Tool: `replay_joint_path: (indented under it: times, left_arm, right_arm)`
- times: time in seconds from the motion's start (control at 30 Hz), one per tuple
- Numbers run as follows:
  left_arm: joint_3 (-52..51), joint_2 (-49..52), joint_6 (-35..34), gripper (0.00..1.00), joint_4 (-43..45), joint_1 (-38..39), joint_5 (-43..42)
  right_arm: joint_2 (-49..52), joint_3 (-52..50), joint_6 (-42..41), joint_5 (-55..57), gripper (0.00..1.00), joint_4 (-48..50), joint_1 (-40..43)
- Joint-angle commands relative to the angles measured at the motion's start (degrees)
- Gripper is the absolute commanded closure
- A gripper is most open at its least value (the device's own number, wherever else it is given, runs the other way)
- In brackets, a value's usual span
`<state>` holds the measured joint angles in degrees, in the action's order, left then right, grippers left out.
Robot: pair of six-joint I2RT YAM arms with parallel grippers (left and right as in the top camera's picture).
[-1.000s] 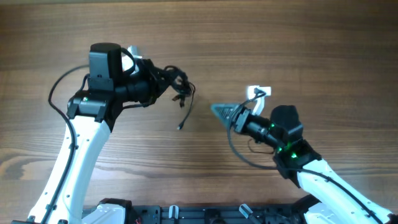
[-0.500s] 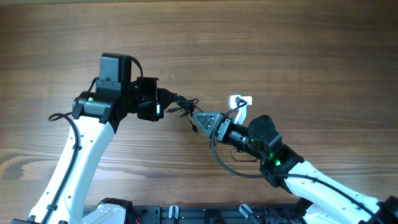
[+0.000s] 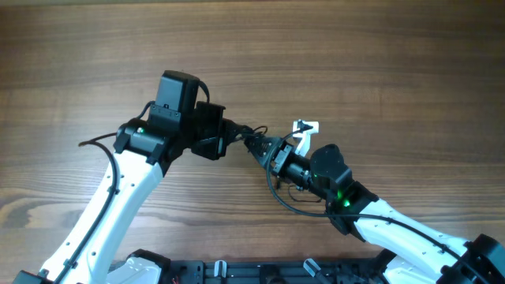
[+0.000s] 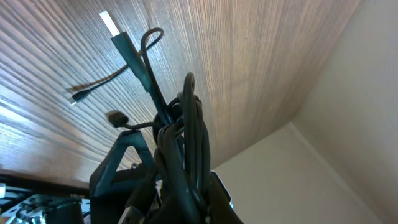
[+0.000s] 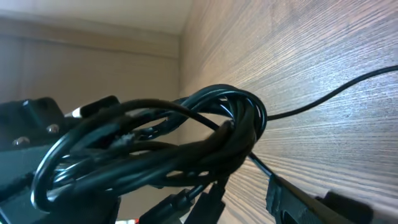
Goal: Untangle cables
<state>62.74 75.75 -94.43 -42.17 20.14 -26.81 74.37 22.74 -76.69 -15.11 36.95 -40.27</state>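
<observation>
- The left end effector (image 3: pixel 233 134) is closed tight on a bunch of thin black flexible cables (image 4: pixel 183 143). In its wrist view we see the cords pinched low between its dark fingers.
- The right end effector (image 3: pixel 259 144) has its jaws spread wide, tip to tip with the left one. In its wrist view the bunch fills the space just in front of it. We cannot tell whether either of its fingers touches the cords.
- We count one bunch, raised off the brown wood-grain surface (image 3: pixel 379 63) between the two end effectors, near the middle of the overhead view.
- From above, its long axis runs out of the left end effector toward the right one, slanting slightly toward the robot's base.
- In the left wrist view the looped cords rise straight away from the fingers, and one stiff stem leans off from them to end in a pale plug tip (image 4: pixel 109 22).
- We count three plug ends in that view: the pale-tipped one, a small one (image 4: pixel 78 96) on a short curved lead, and a dark one (image 4: pixel 115 116) closer to the fingers.
- We cannot count the separate cords inside the knot.
- Two thin strands leave the bunch in the right wrist view and show against the wood.
- Two arms reach in from the near edge: the white left arm (image 3: pixel 118 197) and the white right arm (image 3: pixel 394 229).
</observation>
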Motion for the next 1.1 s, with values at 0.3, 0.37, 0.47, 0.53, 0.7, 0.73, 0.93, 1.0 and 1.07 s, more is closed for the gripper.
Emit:
replay_joint_path:
  times: [0.3,0.37,0.47,0.53,0.7,0.73,0.93,1.0,1.07]
  left_arm:
    - [0.96,-0.94,4.17,0.96,-0.09,0.94,-0.09]
    - [0.96,-0.94,4.15,0.96,-0.09,1.40,-0.09]
    - [0.96,-0.94,2.08,0.96,-0.13,1.88,-0.09]
    - [0.96,-0.94,-0.59,0.96,-0.11,1.88,-0.07]
    - [0.96,-0.94,-0.83,0.96,-0.31,1.88,1.60]
    - [0.96,-0.94,-0.50,0.96,-0.31,1.88,1.60]
    - [0.96,-0.94,-0.33,0.96,-0.13,3.91,1.57]
    - [0.96,-0.94,-0.33,0.96,0.22,4.31,1.09]
    - [0.96,-0.94,-0.33,0.96,1.31,4.35,0.02]
  right_arm:
    - [0.66,-0.13,-22.38,11.74,0.21,0.55,0.00]
    - [0.70,-0.13,-23.98,12.63,0.20,0.52,0.00]
    - [1.07,-0.13,-24.22,12.76,0.20,1.38,0.00]
    - [1.07,-0.13,-24.17,12.96,0.19,1.88,0.07]
    - [1.20,-0.13,-23.69,13.86,0.12,3.32,0.04]
    - [1.20,-0.13,-23.52,13.84,0.10,3.08,0.07]
    - [1.84,-0.13,-7.48,13.14,0.10,5.81,0.04]
    - [1.95,-0.13,-3.43,13.16,0.10,5.40,0.04]
    - [2.05,-0.13,-1.57,13.07,0.10,5.40,0.04]
